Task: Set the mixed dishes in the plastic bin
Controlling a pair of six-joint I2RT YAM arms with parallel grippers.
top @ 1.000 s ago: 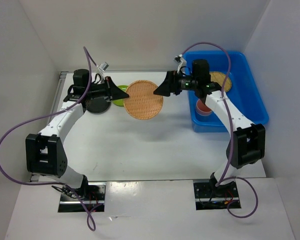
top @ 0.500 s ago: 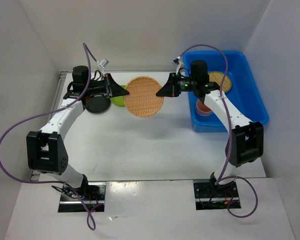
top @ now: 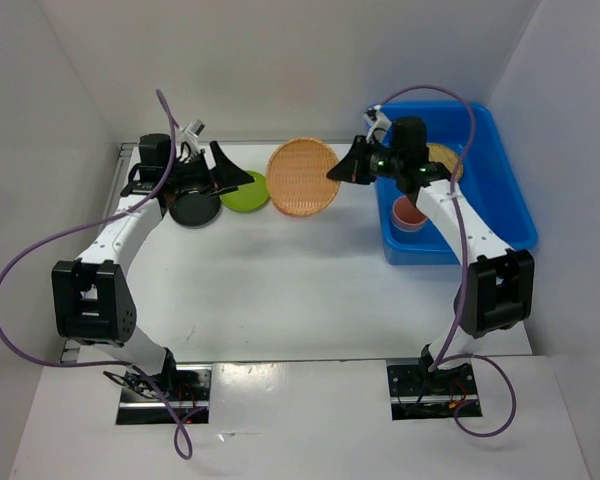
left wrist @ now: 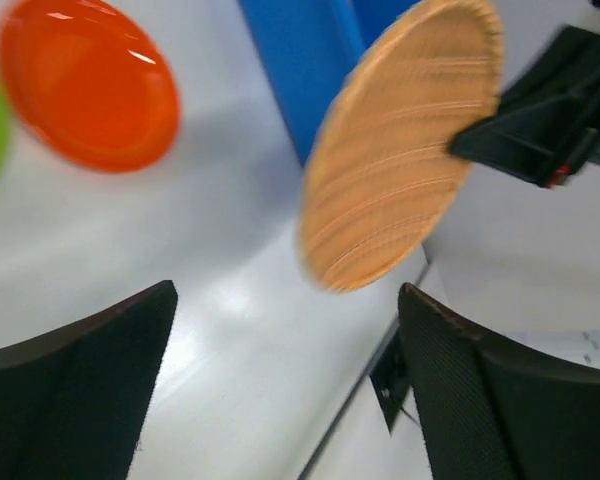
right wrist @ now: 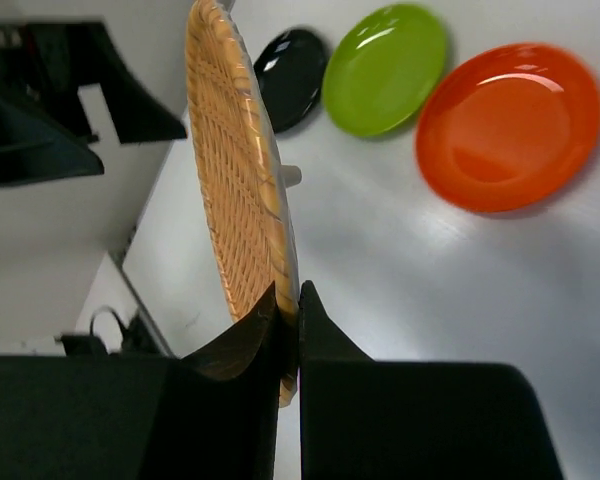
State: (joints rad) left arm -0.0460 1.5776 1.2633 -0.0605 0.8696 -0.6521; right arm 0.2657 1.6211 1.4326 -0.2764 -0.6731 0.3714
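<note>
The woven tray [top: 300, 177] is held at its 3 o'clock rim by the right gripper [top: 333, 172], whose jaws are pinched tight on the edge. The tray is carried clear of the table and tipped up on edge; in the right wrist view it is seen almost edge-on above the fingers. The left gripper [top: 244, 178] is set at the tray's 9 o'clock side, apart from it, jaws spread wide and nothing between them. The plastic bin [top: 511, 196] stands at 3 o'clock from the tray, with a pink cup [top: 410, 212] and a second woven tray [top: 443, 160] inside it. On the table, a lime green plate [top: 244, 192] lies at 9 o'clock of the held tray and a black plate [top: 193, 209] at 8 o'clock of the green one; an orange plate [right wrist: 508, 125] is seen only by the wrist cameras.

A second ago the tray was already up clear of the table, the left jaws were closed at its 9 o'clock rim and the right jaws were open at 3 o'clock — the grip is now passed to the right.
</note>
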